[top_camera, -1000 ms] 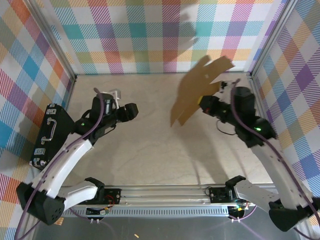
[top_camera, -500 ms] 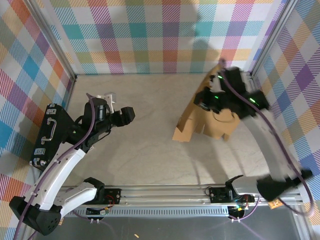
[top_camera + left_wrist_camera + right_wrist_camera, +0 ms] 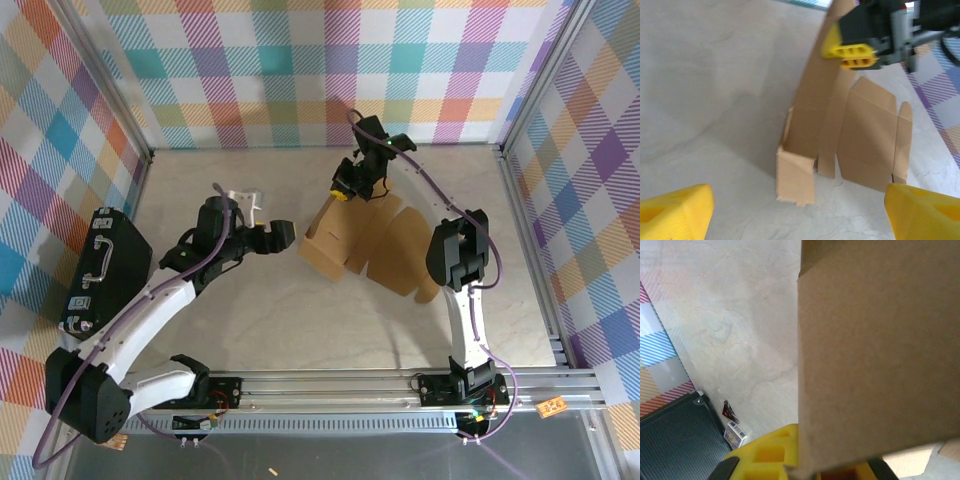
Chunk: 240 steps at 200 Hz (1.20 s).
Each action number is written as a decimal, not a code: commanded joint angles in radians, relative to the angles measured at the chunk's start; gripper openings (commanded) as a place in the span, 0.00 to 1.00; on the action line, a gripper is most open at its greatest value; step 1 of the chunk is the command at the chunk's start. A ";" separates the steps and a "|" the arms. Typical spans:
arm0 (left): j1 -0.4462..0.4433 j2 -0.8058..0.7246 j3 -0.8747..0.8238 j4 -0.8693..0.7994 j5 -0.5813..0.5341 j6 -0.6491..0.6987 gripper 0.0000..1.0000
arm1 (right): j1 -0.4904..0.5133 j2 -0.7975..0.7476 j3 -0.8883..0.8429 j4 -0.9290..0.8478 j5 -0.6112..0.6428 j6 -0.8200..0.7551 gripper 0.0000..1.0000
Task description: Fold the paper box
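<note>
The paper box (image 3: 385,250) is a brown die-cut cardboard sheet lying partly flat at the table's middle right, with one long panel lifted upright. My right gripper (image 3: 343,192) is shut on the top of that raised panel. The left wrist view shows my right gripper's yellow fingers (image 3: 855,55) pinching the strip above the box (image 3: 865,140), whose near end is folded into a small corner. In the right wrist view the cardboard (image 3: 880,340) rises from between my right gripper (image 3: 805,467). My left gripper (image 3: 290,235) is open just left of the box, not touching it, its fingertips (image 3: 675,212) wide apart.
A black hard case (image 3: 105,265) with a handle lies at the left wall, also seen as the black case (image 3: 675,440) with a small printed packet (image 3: 735,434) beside it. Plaid walls enclose three sides. The metal rail (image 3: 330,385) runs along the near edge.
My right arm swung the cardboard from the back right down and left, setting its lower part on the table. My left gripper moved right towards it and opened wider.
</note>
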 commanded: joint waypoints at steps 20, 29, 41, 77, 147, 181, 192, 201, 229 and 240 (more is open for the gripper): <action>-0.093 0.150 0.080 0.159 -0.008 0.306 0.89 | 0.007 -0.056 -0.053 0.021 -0.065 0.031 0.01; -0.113 0.194 0.128 0.141 -0.013 0.363 0.88 | 0.007 -0.069 -0.065 0.024 -0.072 0.032 0.02; -0.144 0.264 0.203 0.083 -0.055 0.432 0.86 | 0.006 -0.087 -0.083 0.032 -0.082 0.033 0.02; -0.178 0.386 0.322 0.018 -0.163 0.517 0.81 | 0.005 -0.149 -0.150 0.064 -0.100 0.035 0.04; -0.215 0.462 0.335 0.025 -0.232 0.597 0.73 | 0.006 -0.209 -0.206 0.095 -0.123 0.044 0.05; -0.244 0.501 0.378 -0.009 -0.318 0.629 0.62 | 0.005 -0.223 -0.228 0.101 -0.128 0.042 0.06; -0.249 0.506 0.387 -0.010 -0.361 0.633 0.55 | 0.005 -0.227 -0.234 0.100 -0.128 0.039 0.06; -0.252 0.505 0.392 -0.008 -0.393 0.623 0.47 | 0.005 -0.228 -0.238 0.103 -0.129 0.038 0.07; -0.259 0.485 0.388 0.001 -0.403 0.613 0.28 | 0.006 -0.236 -0.247 0.112 -0.134 0.036 0.11; -0.262 0.479 0.392 -0.004 -0.401 0.611 0.20 | 0.006 -0.238 -0.249 0.115 -0.133 0.036 0.14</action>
